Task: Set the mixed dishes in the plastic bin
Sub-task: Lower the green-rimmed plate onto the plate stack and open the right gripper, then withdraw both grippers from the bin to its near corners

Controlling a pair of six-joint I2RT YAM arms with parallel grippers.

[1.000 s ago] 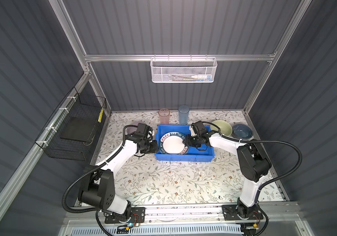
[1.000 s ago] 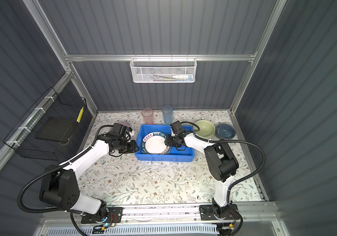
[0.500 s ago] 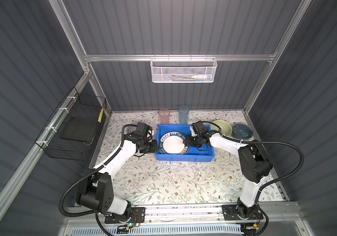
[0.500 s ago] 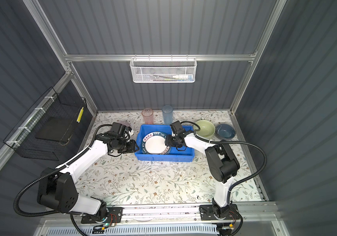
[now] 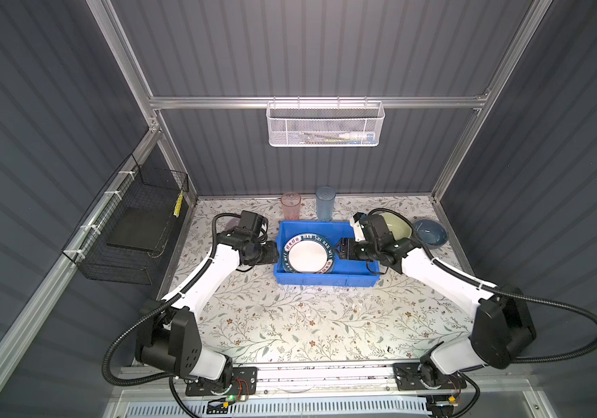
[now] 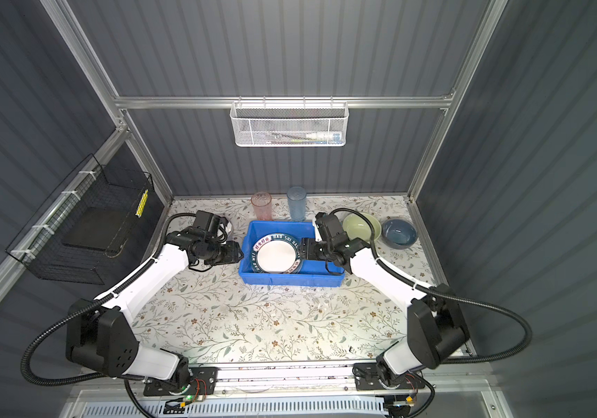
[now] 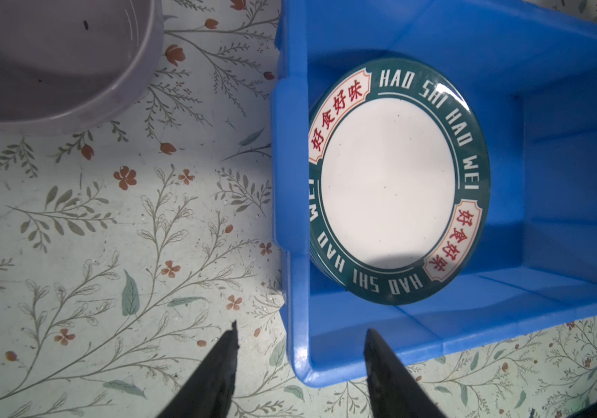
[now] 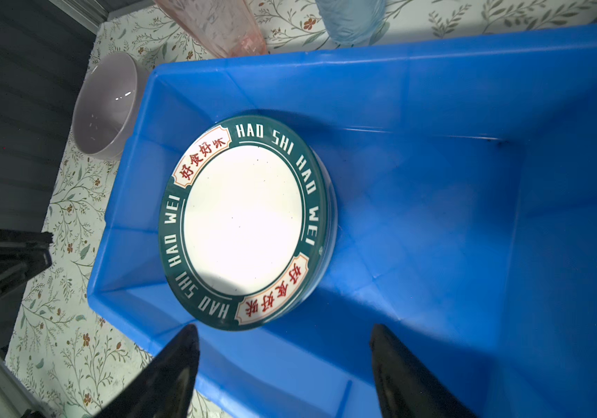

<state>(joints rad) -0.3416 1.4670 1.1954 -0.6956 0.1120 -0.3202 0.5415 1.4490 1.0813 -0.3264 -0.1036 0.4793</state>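
The blue plastic bin (image 5: 325, 281) stands mid-table. A green lettered plate (image 5: 307, 253) lies inside at its left end, raised as if on other plates. My left gripper (image 5: 277, 253) hovers open over the bin's left wall (image 7: 291, 231), holding nothing. My right gripper (image 5: 340, 248) is open above the bin, just right of the plate (image 8: 246, 217). A lilac bowl (image 7: 54, 61) sits left of the bin. Behind the bin stand a pink tumbler (image 5: 290, 205) and a blue tumbler (image 5: 325, 203). A pale-green bowl (image 5: 396, 224) and a dark-blue bowl (image 5: 430, 231) rest to its right.
A white mesh basket (image 5: 325, 125) hangs on the back wall and a black wire basket (image 5: 134, 231) on the left wall. The right arm's cable loops over the pale-green bowl. The floral table cover (image 5: 307, 325) stretches bare in front of the bin.
Both grippers' jaws have spread wider. The left arm has hardly shifted, the right gripper has risen, and the plate lies in the same place in the bin.
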